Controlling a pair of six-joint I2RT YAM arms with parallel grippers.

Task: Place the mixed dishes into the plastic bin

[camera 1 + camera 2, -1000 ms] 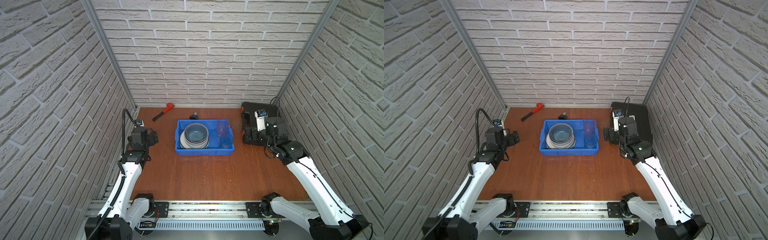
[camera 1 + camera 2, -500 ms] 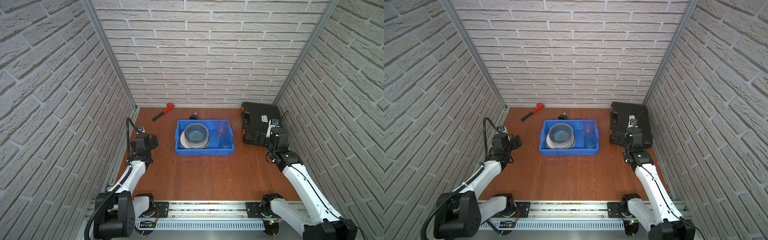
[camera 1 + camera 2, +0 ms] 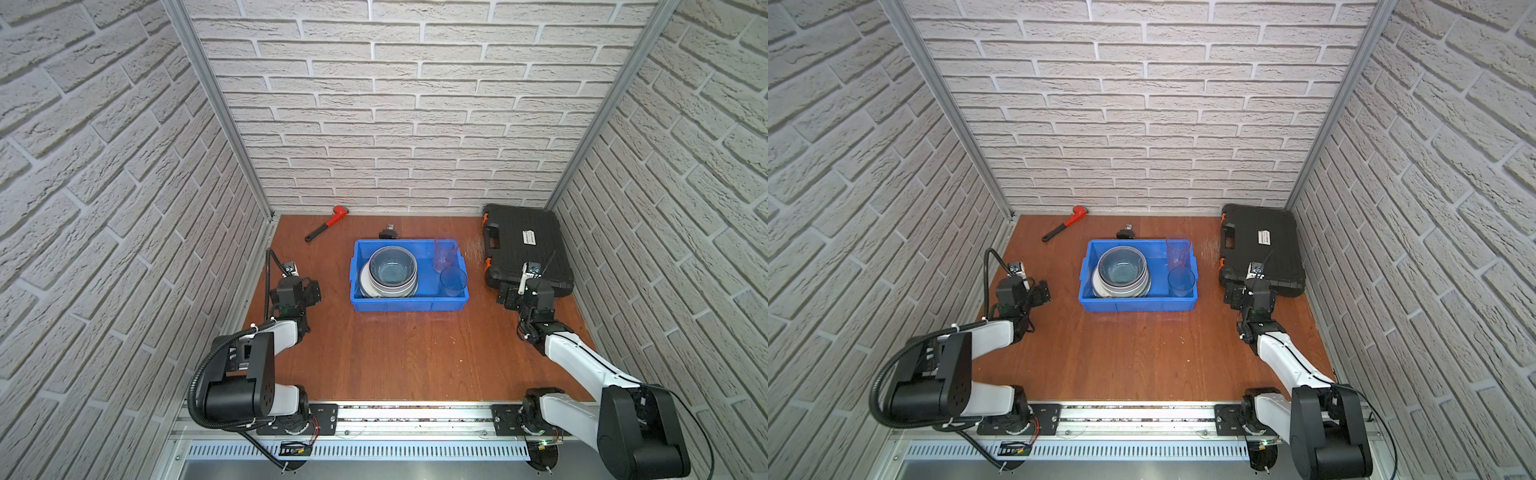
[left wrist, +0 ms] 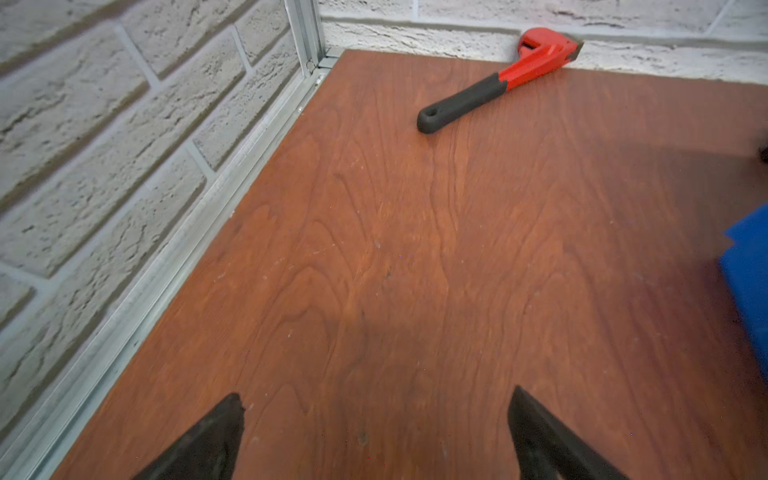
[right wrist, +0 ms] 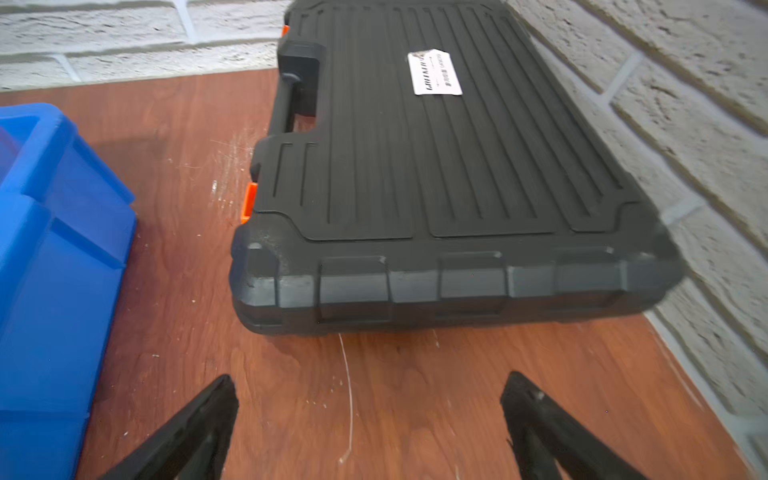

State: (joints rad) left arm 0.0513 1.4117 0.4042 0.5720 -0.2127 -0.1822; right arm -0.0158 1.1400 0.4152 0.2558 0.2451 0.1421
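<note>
White brick walls enclose a wooden bench (image 3: 395, 353). The mixed dishes (image 3: 392, 272), a nested stack plus two tumblers (image 3: 446, 253), sit inside the plastic bin (image 3: 407, 306). None lies outside it, so the task looks finished. Left end effector (image 4: 376, 399) and right end effector (image 5: 370, 382) hang open and empty, on either side of the bin. Only the wrist views show the spread jaws, and only the top views show the bin's contents.

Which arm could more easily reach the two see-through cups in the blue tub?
Probably the right. The tumblers stand at the right end of the plastic bin, on the side of the open, empty right gripper; the left gripper, also open, would have to cross the stacked bowls.
</note>
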